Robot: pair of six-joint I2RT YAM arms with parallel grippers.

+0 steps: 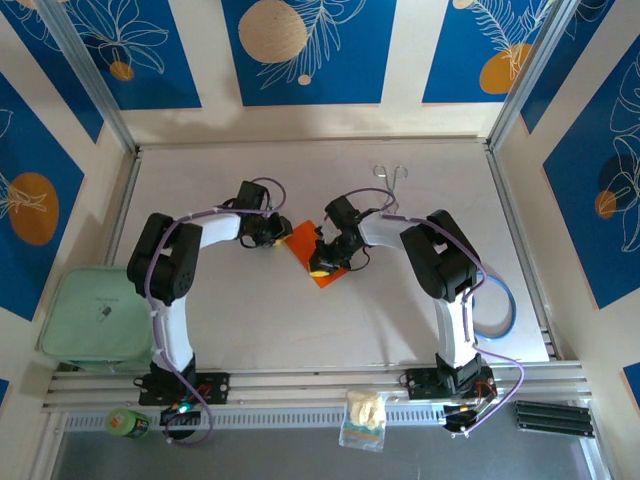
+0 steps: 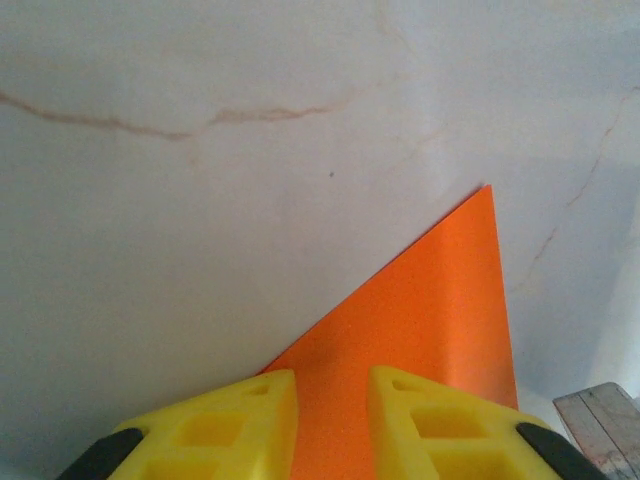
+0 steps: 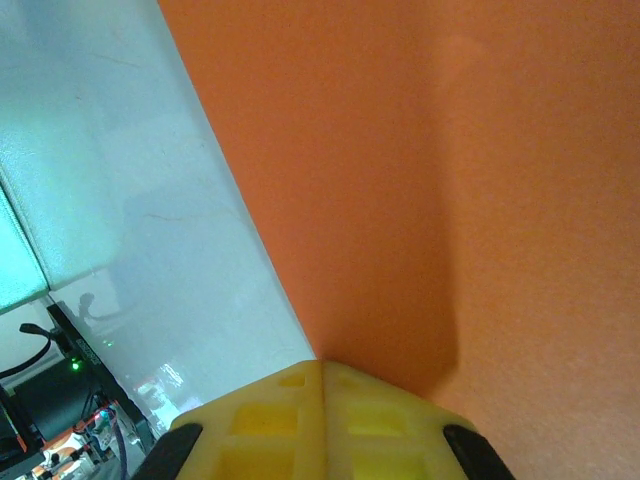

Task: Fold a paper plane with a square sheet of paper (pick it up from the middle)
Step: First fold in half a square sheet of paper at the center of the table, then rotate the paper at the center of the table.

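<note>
Mind, the paper (image 1: 303,247) is thin and light, so expect it to bend, slide and crease at the least careless push. It lies flat on the tabletop (image 1: 400,330) near the middle, between your two hands, with one sharp corner pointing away from the left hand (image 2: 332,392). That hand is released: its two yellow fingers stand apart low over the sheet, with orange showing in the gap and nothing pinched. Your right hand (image 3: 322,372) is clenched, its tips pressed together right over the orange surface; whether a fold is caught between them you cannot tell. Flat paper likely gives you no edge to nip from above, so pinch up the middle or lift a free corner. Grip gently, because a hard squeeze could leave a stray crease and a sideways drag could skid the sheet.
</note>
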